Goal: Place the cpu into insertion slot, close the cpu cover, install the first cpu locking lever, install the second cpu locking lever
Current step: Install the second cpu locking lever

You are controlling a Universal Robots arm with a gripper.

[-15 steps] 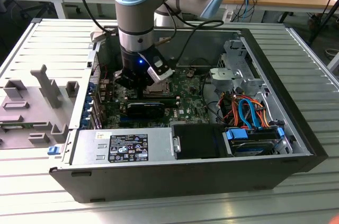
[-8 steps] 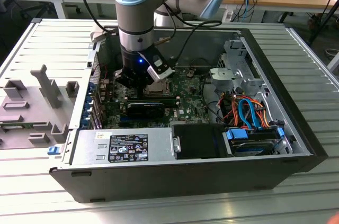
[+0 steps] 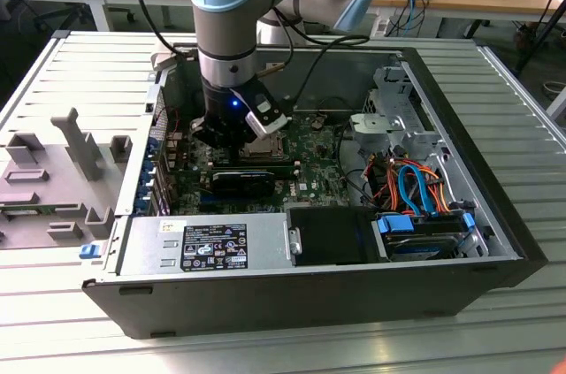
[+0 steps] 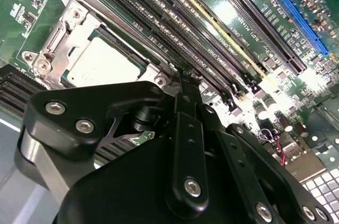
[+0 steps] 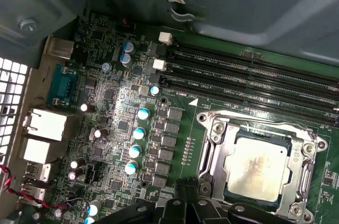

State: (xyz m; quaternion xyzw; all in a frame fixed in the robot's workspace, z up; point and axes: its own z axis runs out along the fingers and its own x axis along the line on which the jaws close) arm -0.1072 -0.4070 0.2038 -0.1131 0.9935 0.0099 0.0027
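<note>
You will find the gripper (image 3: 232, 137) low inside the open computer case (image 3: 495, 215), left of centre in the exterior view, directly over the motherboard (image 3: 309, 140). Its black body covers the lower part of both wrist views. In the second wrist view the fingers (image 4: 186, 102) stand pressed together with nothing between them; their tips are hard to make out against the dark memory slots (image 4: 175, 23).

The cpu (image 5: 258, 169) sits in the insertion slot (image 5: 288, 142), lower right in the first wrist view. The cpu cover (image 5: 212, 152) lies flat around it, and its lower edge is cut off by the gripper body. You cannot tell from these frames where the locking levers stand.
</note>
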